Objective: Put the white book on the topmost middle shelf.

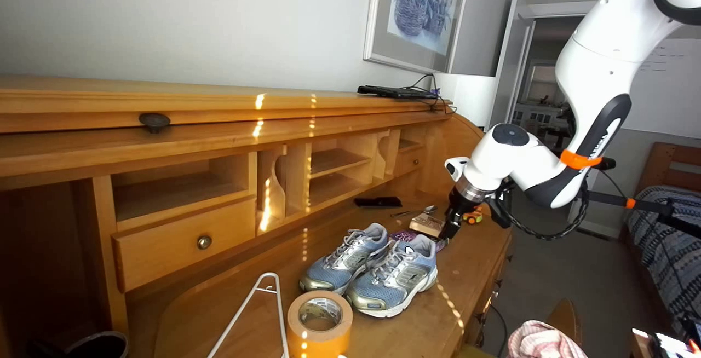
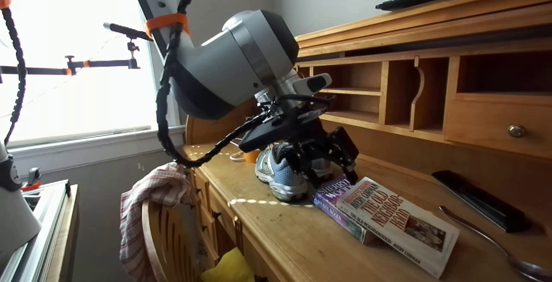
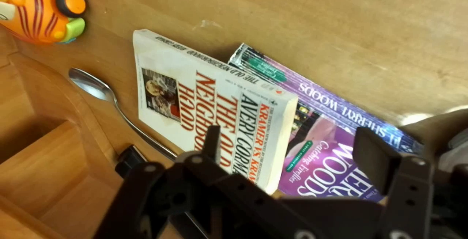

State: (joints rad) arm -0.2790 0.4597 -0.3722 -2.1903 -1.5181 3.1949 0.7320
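The white book lies face up and tilted, one end resting on a purple book. In an exterior view, the white book shows its cover and spine. My gripper is open above the two books, its jaws wide apart. One finger stands over the white cover and the other over the purple one; nothing is gripped. Contact with either book cannot be made out. The topmost middle shelf is a thin wooden board between upright dividers, seen also as a shelf edge.
Grey-blue sneakers stand close beside the gripper. Around the books are a spoon, a black case and an orange toy. A tape roll and white hanger lie farther along. Curved dividers flank the middle compartment.
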